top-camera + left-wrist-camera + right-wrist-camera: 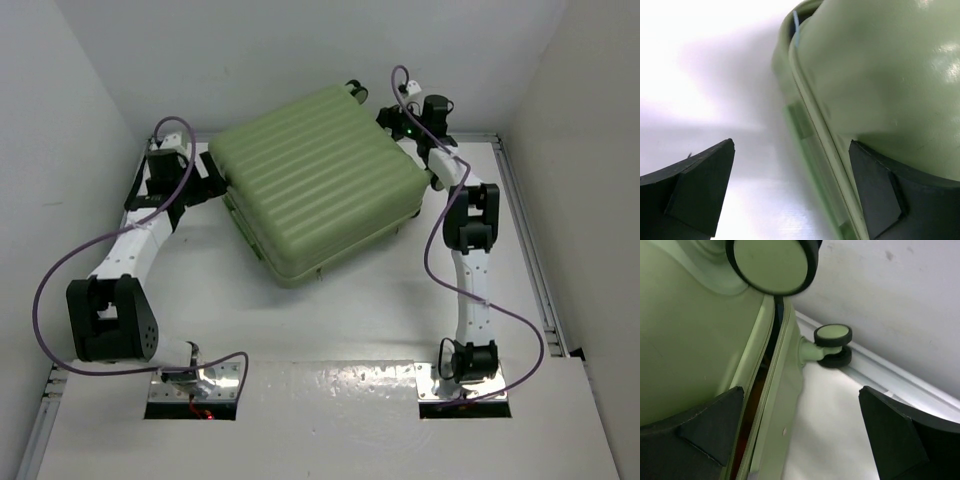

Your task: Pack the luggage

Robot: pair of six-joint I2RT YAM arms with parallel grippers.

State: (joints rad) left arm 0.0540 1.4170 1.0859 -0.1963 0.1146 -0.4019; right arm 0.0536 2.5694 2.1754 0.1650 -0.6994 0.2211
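I am looking down on a white table [330,330] boxed in by plain white walls [60,120], with a metal rail [530,250] running along its edge. The luggage [318,180] is lying flat toward the far middle of the table. It is turned at an angle so that one corner is pointing back at the arm bases, and its ribbed light-green shell is facing up. The two halves are lying together. In the right wrist view a narrow dark gap is showing along the seam, with something reddish-brown inside that I cannot make out. In the left wrist view a sliver of light blue is peeking out of the seam. Black-tyred wheels [832,336] are sticking out at the far corner, near the foot of the back wall.

The left gripper [212,172] is sitting at the luggage's left corner. Its fingers are spread wide and gripping nothing. One pad [875,190] is lying over the upper shell, though I cannot tell whether it is touching. The other is hanging over bare table, and the seam is running between them. The right gripper [392,118] is reaching to the far right corner, next to the wheels. It too is standing wide apart and holding nothing, with one finger [705,425] in front of the shell and the other out over the table. Purple cables [60,290] are looping off both arms.
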